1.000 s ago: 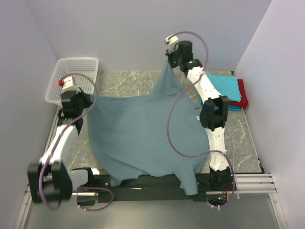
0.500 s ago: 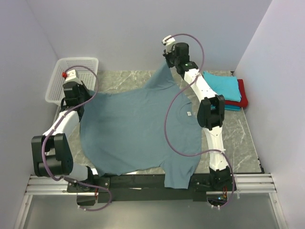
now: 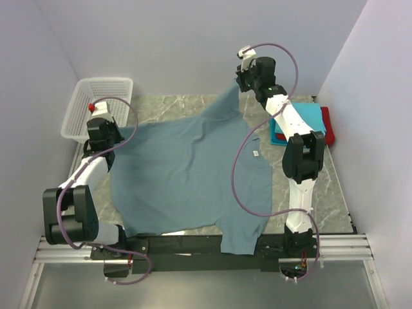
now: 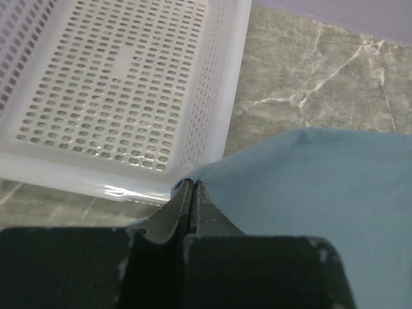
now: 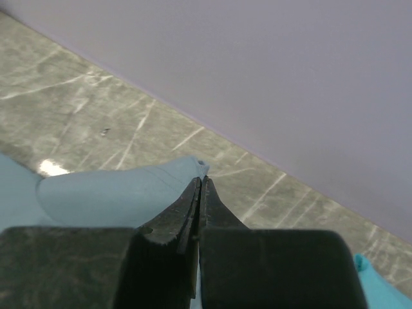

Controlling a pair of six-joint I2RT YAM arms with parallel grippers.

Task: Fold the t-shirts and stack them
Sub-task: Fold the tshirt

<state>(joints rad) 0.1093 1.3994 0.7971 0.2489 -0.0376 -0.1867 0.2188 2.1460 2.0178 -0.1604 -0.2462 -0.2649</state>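
tee (image 3: 187, 174): lying opened out and mostly flat across the middle of the tabletop (image 3: 167, 109). Its neck label (image 3: 255, 153) is showing toward the right. One near-right flap is drooping over the near edge onto the arm rail.

left claw (image 4: 192, 187): clamping shut on the tee's far-left corner, just beside a corner of the basket (image 4: 219, 84). Cloth is running off to the right from the tips.

right claw (image 5: 199, 183): clamping shut on a point of the tee's far edge, near the back wall. The cloth is tapering toward it in a peak, so that point is being held well off the tabletop.

stack (image 3: 308, 114): sitting at the far right with a turquoise shirt on top and a red shirt (image 3: 329, 125) peeking out beneath on the right. The right arm is crossing over the stack's left part.

step in hand: judging this as spreading, with both arms tensioning the far edge to lay the tee flat before any fold.

done: some shirts are already lying folded at the far right.

left to do: the tee is showing no fold yet. All its folds are waiting, then the carry to the stack.

watch: the near edge is looking rumpled, and the hanging flap is likely needing to be pulled in first.
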